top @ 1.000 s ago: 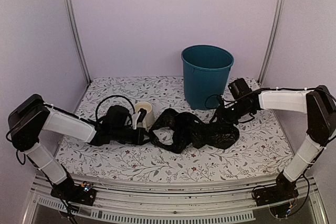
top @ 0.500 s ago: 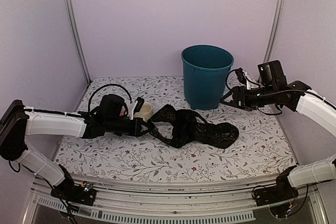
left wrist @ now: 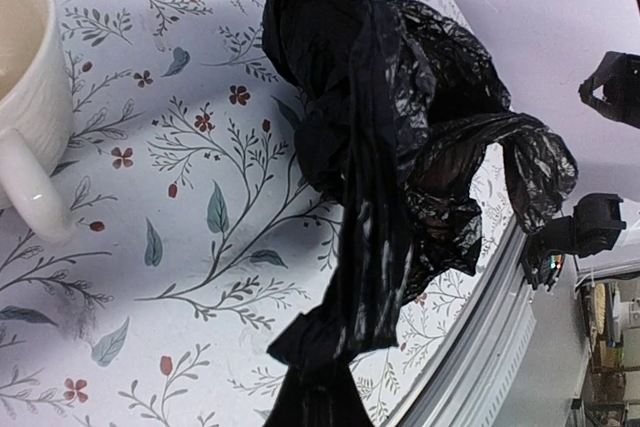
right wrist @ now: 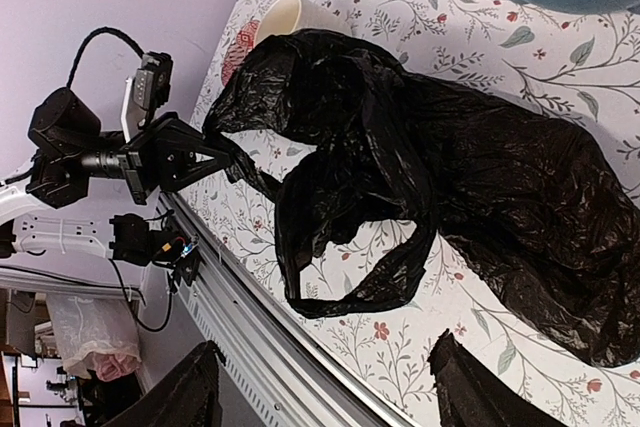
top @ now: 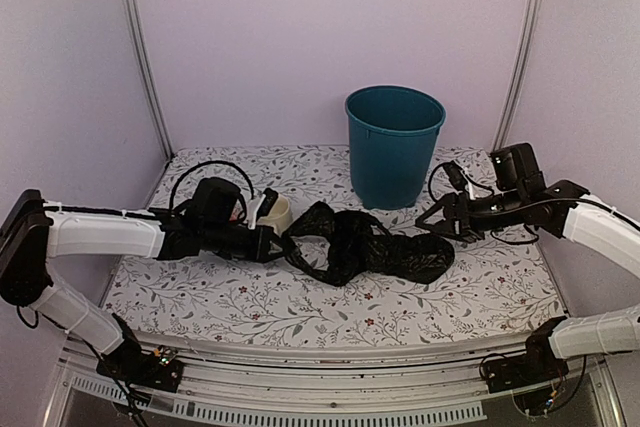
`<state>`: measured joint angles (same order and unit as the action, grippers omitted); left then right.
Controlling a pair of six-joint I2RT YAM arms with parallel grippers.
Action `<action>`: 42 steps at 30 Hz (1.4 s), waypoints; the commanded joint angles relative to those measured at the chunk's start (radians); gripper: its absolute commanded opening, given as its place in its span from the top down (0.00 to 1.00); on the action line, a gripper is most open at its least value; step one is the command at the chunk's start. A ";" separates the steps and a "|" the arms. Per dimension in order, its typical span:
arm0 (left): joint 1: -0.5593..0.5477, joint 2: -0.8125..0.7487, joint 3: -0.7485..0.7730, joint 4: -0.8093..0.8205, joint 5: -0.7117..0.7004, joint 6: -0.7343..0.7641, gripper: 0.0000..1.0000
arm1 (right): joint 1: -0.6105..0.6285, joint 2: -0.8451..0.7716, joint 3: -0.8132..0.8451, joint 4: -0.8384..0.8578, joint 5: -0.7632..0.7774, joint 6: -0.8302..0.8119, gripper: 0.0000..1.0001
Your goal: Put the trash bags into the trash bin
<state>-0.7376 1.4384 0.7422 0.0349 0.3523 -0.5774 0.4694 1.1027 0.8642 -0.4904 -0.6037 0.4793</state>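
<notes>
My left gripper (top: 270, 244) pinches an end of the floppy, slippery black plastic bag (top: 375, 252); right gripper (top: 440, 222) open, seemingly not touching; I'd grab bunched folds

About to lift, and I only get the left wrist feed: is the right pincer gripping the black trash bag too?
Observer: No. The right pincer is open beside the black trash bag's right end, gripping nothing.
Operator: Where's the bin?
Observer: The teal trash bin stands upright just behind the bag, farther from the arms.
Operator: Is my own pincer on it?
Observer: Yes, the left pincer is shut on the bag's left end.
</notes>
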 commanded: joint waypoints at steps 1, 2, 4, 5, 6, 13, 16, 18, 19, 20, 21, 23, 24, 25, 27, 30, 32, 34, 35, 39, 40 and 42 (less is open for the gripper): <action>-0.009 -0.004 0.034 -0.006 0.015 -0.013 1.00 | 0.016 0.025 -0.009 0.063 -0.053 0.015 0.29; -0.009 -0.005 0.035 -0.004 0.012 -0.016 1.00 | 0.019 0.034 -0.011 0.068 -0.057 0.015 0.29; -0.011 -0.004 0.039 0.003 0.012 -0.026 1.00 | 0.024 0.055 -0.010 0.076 -0.073 0.011 0.30; -0.012 -0.003 0.042 0.006 0.012 -0.030 1.00 | 0.026 0.068 -0.011 0.084 -0.087 0.010 0.30; -0.014 -0.003 0.045 0.008 0.011 -0.033 1.00 | 0.028 0.082 -0.010 0.089 -0.095 0.007 0.30; -0.033 0.001 0.054 0.010 -0.014 -0.042 1.00 | 0.032 0.240 0.010 0.090 -0.002 0.004 0.31; -0.039 0.004 0.054 0.017 -0.020 -0.050 1.00 | 0.032 0.349 0.018 0.146 -0.044 0.019 0.33; -0.045 0.007 0.055 0.020 -0.026 -0.053 1.00 | 0.032 0.395 0.021 0.202 -0.082 0.037 0.34; -0.048 0.009 0.055 0.020 -0.028 -0.054 1.00 | 0.032 0.416 0.027 0.228 -0.099 0.049 0.35; -0.049 0.010 0.057 0.020 -0.031 -0.055 1.00 | 0.032 0.434 0.034 0.250 -0.116 0.057 0.36; -0.053 0.011 0.058 0.020 -0.033 -0.055 1.00 | 0.032 0.454 0.043 0.268 -0.138 0.068 0.37; -0.055 0.014 0.061 0.020 -0.039 -0.057 1.00 | 0.033 0.488 0.059 0.298 -0.186 0.084 0.40; -0.055 0.014 0.064 0.020 -0.040 -0.058 1.00 | 0.034 0.499 0.065 0.307 -0.206 0.095 0.42; -0.056 0.015 0.065 0.020 -0.041 -0.059 1.00 | 0.035 0.505 0.069 0.317 -0.221 0.100 0.43; -0.058 0.018 0.069 0.020 -0.042 -0.056 1.00 | 0.037 0.507 0.067 0.337 -0.236 0.106 0.43; -0.057 0.018 0.072 0.012 -0.047 -0.049 1.00 | 0.038 0.504 0.053 0.369 -0.257 0.124 0.46; -0.058 0.017 0.074 0.007 -0.051 -0.044 1.00 | 0.040 0.502 0.048 0.385 -0.259 0.137 0.53; -0.057 0.016 0.073 0.004 -0.053 -0.042 1.00 | 0.042 0.496 0.047 0.397 -0.257 0.149 0.60; -0.057 0.015 0.074 0.002 -0.055 -0.041 1.00 | 0.043 0.491 0.049 0.400 -0.255 0.153 0.64; -0.058 0.016 0.080 -0.005 -0.058 -0.035 1.00 | 0.045 0.454 0.060 0.392 -0.233 0.170 0.76; -0.059 0.017 0.085 -0.009 -0.058 -0.034 1.00 | 0.046 0.442 0.066 0.379 -0.217 0.172 0.79; -0.057 0.015 0.102 -0.025 -0.055 -0.029 1.00 | 0.050 0.419 0.086 0.322 -0.170 0.167 0.87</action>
<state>-0.7856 1.4487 0.7933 0.0284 0.3019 -0.6285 0.5072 1.5860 0.9066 -0.1272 -0.8318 0.6357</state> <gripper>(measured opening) 0.009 0.196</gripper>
